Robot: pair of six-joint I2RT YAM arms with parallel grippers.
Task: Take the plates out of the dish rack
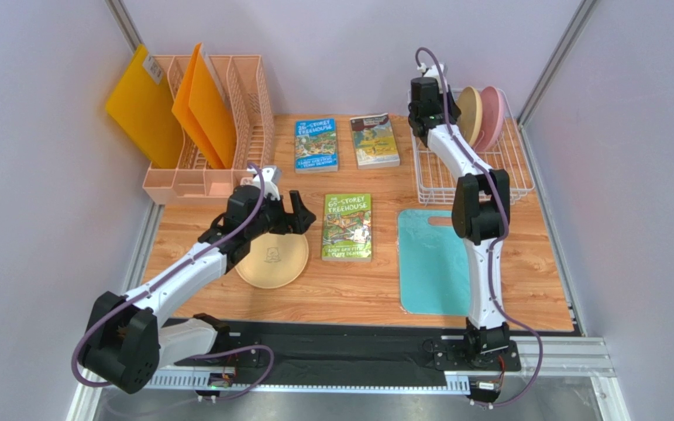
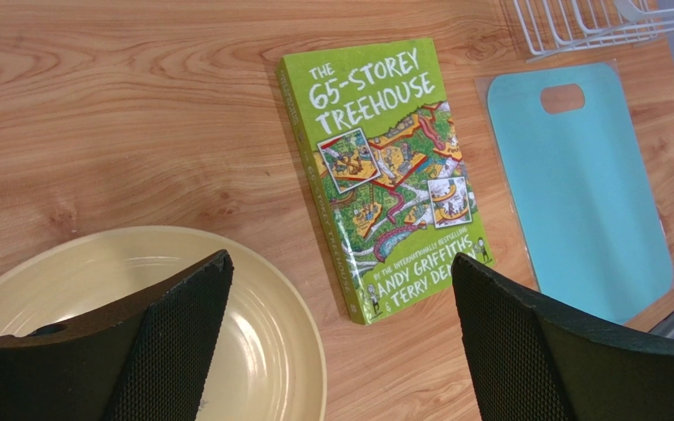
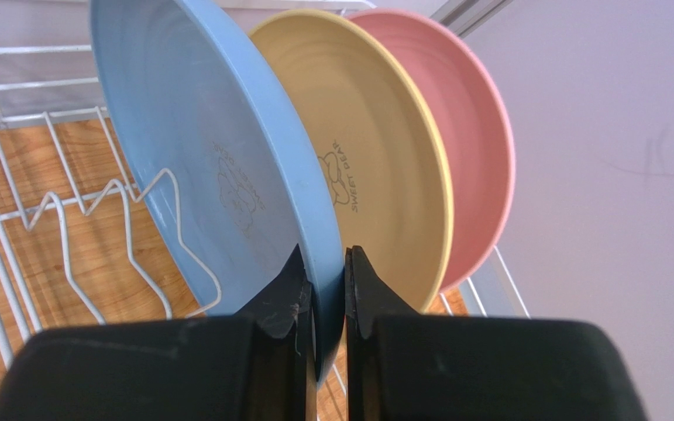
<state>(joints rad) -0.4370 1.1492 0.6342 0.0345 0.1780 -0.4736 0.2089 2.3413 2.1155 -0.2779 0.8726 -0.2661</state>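
Left hand (image 2: 340,272) spread wide, arm bent low, right hand (image 3: 330,263) pinched together, arm stretched forward

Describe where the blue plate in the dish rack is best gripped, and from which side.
By its exposed rim, from edge-on, one jaw on each face: the blue plate stands on edge in the dish rack, other plates close behind. The right tool pinches it there.

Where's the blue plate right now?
In the right wrist view, the blue plate stands upright in the dish rack, beside the tan plate, its lower rim pinched between the fingers of the right gripper.
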